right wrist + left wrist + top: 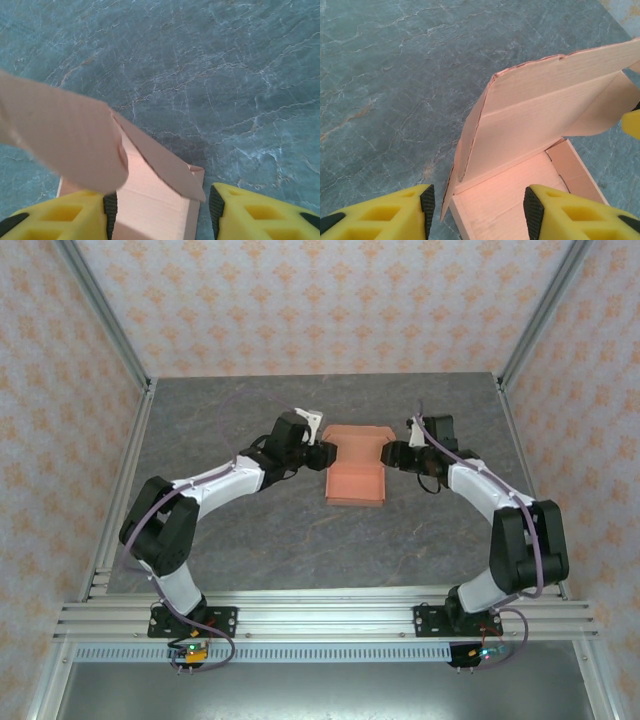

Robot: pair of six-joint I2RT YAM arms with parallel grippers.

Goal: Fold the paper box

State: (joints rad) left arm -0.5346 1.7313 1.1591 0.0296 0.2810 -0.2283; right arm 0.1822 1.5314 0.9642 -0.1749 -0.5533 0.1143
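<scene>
Table (220,540) with a grey marbled top carries the paper box (356,480) near its middle, a little toward the far edge, between the 2 arms. The box's long axis runs from the near edge toward the far edge. Its shallow tray (510,200) takes the near end. The lid panel (555,95) rises from the far end, lifted off the table, though I cannot tell how steeply. The open mouth therefore faces up and toward the near edge.

The left gripper (322,456) sits just beside the box's left side, about where lid meets tray. The right gripper (393,454) sits just beside the right side, so the 2 face each other across the card. Both are spread. In the left wrist view the yellow fingers (395,212) straddle the tray's far left corner without pinching it. In the right wrist view the tray's right wall and a raised side flap (65,135) stand between the parted fingers (260,212), with no contact that I can make out.

I judge that the tray is formed and the step in hand is the lid end: side flaps first, then closure. The next move calls for turning each side flap inward along its crease, then bringing the lid down toward the near edge. Both sides should be pressed evenly, since card this thin would likely buckle or skid under a 1-sided push.
</scene>
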